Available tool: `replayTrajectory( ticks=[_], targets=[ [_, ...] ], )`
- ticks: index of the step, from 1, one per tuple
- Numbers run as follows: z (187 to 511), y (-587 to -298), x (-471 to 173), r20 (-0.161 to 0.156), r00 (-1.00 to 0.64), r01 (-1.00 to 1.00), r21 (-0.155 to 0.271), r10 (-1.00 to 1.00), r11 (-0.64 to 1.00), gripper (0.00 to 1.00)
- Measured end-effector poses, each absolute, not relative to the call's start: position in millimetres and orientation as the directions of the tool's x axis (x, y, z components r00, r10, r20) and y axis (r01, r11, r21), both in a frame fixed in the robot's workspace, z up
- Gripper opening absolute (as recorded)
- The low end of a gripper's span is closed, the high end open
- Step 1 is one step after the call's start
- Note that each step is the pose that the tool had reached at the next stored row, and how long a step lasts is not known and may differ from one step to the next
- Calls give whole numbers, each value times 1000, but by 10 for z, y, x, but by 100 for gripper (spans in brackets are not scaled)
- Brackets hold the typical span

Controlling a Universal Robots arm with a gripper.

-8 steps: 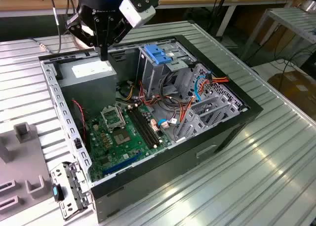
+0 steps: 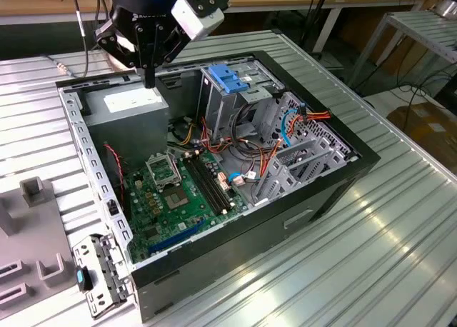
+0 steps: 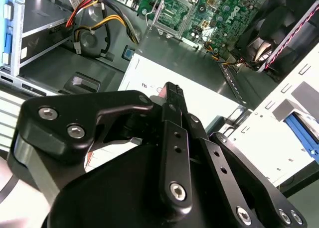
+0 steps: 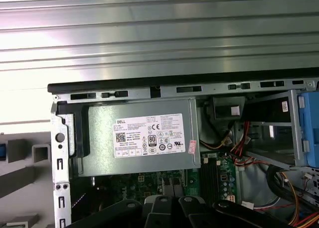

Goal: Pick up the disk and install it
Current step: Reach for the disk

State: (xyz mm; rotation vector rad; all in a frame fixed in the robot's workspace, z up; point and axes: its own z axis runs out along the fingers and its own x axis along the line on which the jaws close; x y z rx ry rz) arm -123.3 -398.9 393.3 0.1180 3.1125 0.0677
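The disk is out of view. My gripper (image 2: 148, 78) hangs over the back corner of the open computer case (image 2: 325, 191), just above the grey power supply (image 2: 132, 109) with its white sticker (image 4: 148, 135). Its black fingers (image 3: 172, 96) are pressed together with nothing between them. The blue-topped drive cage (image 2: 230, 81) stands inside the case toward the exterior view's right of the gripper. In the first wrist view the gripper's black linkage (image 4: 169, 213) lies along the edge nearest the motherboard.
The green motherboard (image 2: 175, 198) and loose red, orange and blue cables (image 2: 285, 123) lie in the case. Grey fixture blocks (image 2: 32, 191) and a metal bracket with a small blue clip (image 2: 82, 277) sit on the ribbed table (image 2: 371, 263) at the exterior view's left.
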Motion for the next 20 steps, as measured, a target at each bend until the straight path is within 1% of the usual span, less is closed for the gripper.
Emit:
replayTrajectory(
  ticks=[20],
  targets=[
    [3933,-3989,-1290,-24,-997,75,44,76,996,11]
  ],
)
